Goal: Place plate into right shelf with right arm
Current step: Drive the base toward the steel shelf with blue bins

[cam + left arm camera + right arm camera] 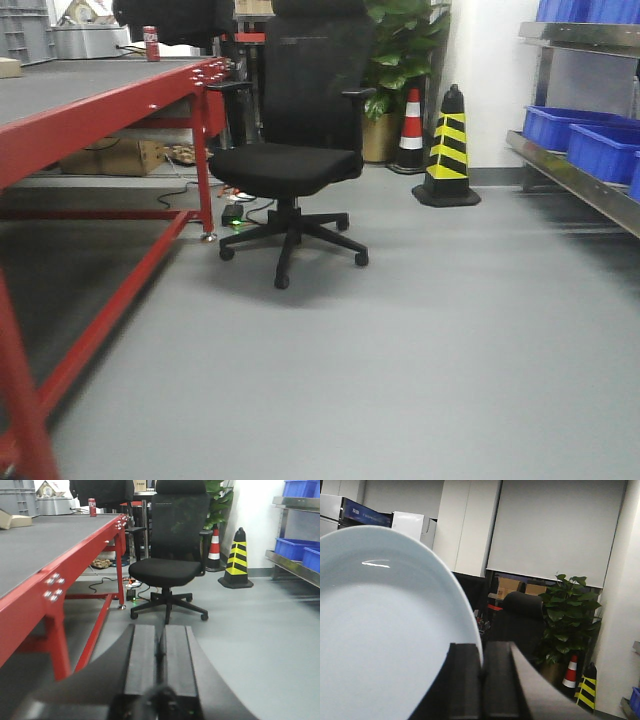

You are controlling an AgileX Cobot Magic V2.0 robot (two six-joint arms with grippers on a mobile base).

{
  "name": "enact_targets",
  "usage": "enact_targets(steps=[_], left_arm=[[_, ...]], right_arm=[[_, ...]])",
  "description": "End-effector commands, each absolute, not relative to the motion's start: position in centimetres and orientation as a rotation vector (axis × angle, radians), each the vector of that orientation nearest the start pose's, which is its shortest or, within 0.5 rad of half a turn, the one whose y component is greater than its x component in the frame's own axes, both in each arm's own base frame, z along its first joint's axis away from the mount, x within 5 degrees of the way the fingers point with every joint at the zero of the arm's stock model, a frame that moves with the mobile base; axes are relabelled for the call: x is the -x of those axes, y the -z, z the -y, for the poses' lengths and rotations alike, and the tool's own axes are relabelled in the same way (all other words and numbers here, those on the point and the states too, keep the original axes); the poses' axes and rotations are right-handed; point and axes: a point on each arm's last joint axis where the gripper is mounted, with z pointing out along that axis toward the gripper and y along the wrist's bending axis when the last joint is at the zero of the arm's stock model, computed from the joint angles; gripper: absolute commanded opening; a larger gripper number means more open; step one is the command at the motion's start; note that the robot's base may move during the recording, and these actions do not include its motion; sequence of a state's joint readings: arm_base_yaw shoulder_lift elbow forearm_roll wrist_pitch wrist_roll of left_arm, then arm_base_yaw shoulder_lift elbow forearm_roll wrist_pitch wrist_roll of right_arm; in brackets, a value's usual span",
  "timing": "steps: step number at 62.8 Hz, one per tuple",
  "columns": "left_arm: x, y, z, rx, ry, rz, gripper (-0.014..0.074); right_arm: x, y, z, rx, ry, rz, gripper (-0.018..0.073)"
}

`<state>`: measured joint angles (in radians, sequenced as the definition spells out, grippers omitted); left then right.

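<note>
The right gripper [481, 680] pinches the plate [385, 630] by its rim, aloft (left gripper [161, 665] pressed together, empty), so this looks like the carrying step; next, swing it toward the right shelf [560, 177].

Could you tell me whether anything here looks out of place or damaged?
Nothing looks spilled or broken. The one oddity is the black office chair standing on open floor between the red table and the shelf. The right claw grips the plate by its rim.
</note>
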<state>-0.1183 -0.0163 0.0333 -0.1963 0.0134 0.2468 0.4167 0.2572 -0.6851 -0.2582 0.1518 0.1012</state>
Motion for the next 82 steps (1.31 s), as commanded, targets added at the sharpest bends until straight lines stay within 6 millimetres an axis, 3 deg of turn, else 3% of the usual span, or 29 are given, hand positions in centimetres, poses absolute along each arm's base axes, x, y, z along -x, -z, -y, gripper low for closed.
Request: enact_targets(steps=[1, 82], left_arm=[[-5.47, -20.82, 0.56, -0.110, 0.055, -1.417, -0.0047], [-5.49, -20.74, 0.46, -0.097, 0.040, -1.420, -0.0047]], right_arm=[[-2.38, -42.24, -0.89, 0.307, -0.207, -1.062, 0.0054], [-2.56, -41.99, -0.95, 0.310, -0.205, -1.075, 0.0054]])
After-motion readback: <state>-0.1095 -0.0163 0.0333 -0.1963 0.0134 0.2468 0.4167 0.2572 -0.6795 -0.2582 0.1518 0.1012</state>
